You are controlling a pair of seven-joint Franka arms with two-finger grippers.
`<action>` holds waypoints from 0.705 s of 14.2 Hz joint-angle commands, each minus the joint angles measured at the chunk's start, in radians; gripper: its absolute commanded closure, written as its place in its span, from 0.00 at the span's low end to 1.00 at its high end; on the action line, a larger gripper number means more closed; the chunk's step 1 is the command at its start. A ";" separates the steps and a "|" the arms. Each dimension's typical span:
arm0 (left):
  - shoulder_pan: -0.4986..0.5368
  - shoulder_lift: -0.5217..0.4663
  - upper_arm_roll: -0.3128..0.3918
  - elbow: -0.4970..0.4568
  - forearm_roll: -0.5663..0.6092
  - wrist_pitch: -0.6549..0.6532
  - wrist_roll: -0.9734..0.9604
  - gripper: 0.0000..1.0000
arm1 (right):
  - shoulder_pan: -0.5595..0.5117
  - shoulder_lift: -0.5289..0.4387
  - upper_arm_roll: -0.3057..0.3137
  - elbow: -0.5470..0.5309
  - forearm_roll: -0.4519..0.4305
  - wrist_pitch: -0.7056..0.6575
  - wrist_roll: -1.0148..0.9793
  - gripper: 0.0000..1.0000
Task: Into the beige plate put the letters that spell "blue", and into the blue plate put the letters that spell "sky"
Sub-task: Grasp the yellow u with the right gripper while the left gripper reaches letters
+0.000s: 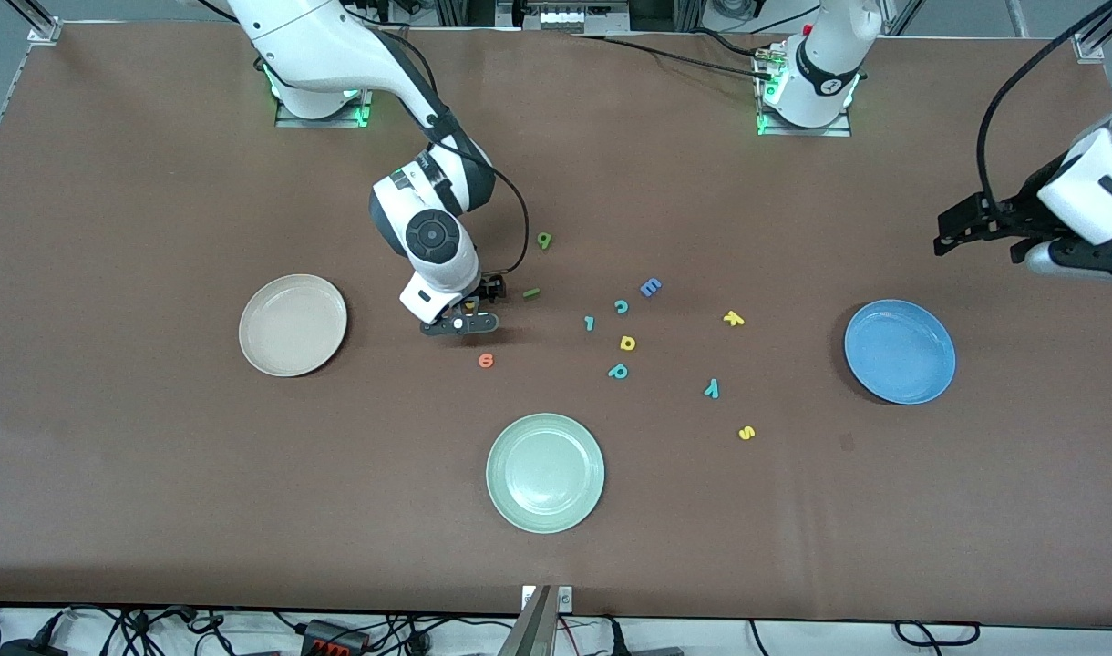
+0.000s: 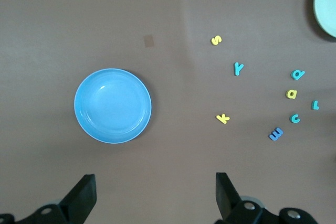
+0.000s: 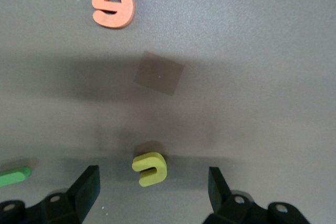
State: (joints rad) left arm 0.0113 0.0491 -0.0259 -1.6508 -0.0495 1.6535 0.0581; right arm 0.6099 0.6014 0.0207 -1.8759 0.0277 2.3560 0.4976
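While both target plates lie bare, no letter is sorted yet. Beige plate (image 1: 293, 324): toward the right arm's end of the bench. Blue plate (image 1: 900, 351): toward the left arm's end. Right gripper (image 1: 462, 321): low at mid-bench, fingers apart astride the yellow u (image 3: 150, 168); green l (image 1: 531, 293), green b (image 1: 544, 240), orange e (image 1: 486, 361) loose nearby. Left gripper (image 1: 984, 232): moving above the blue plate's end, fingers apart, empty. Yellow k (image 1: 734, 318), teal y (image 1: 712, 389), yellow s (image 1: 746, 433): loose beside the blue plate.

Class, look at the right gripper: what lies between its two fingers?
The yellow u lies on the table between the open right gripper's fingers, not yet gripped; the right wrist view shows this.
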 commanded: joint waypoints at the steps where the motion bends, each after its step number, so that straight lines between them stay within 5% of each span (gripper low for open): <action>1: -0.013 0.066 0.001 0.042 -0.016 -0.009 0.008 0.00 | 0.022 0.020 -0.010 0.015 -0.008 0.008 0.004 0.14; 8: -0.059 0.432 -0.002 0.273 -0.030 0.003 -0.053 0.00 | 0.025 0.028 -0.010 0.017 -0.008 0.008 0.004 0.38; 10: -0.100 0.518 -0.002 0.298 -0.027 0.118 -0.101 0.00 | 0.025 0.028 -0.010 0.017 -0.008 0.008 0.003 0.40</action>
State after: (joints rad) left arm -0.0513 0.4619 -0.0307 -1.4461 -0.0592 1.7219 0.0050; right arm 0.6250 0.6194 0.0208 -1.8656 0.0278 2.3586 0.4976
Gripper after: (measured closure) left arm 0.000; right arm 0.392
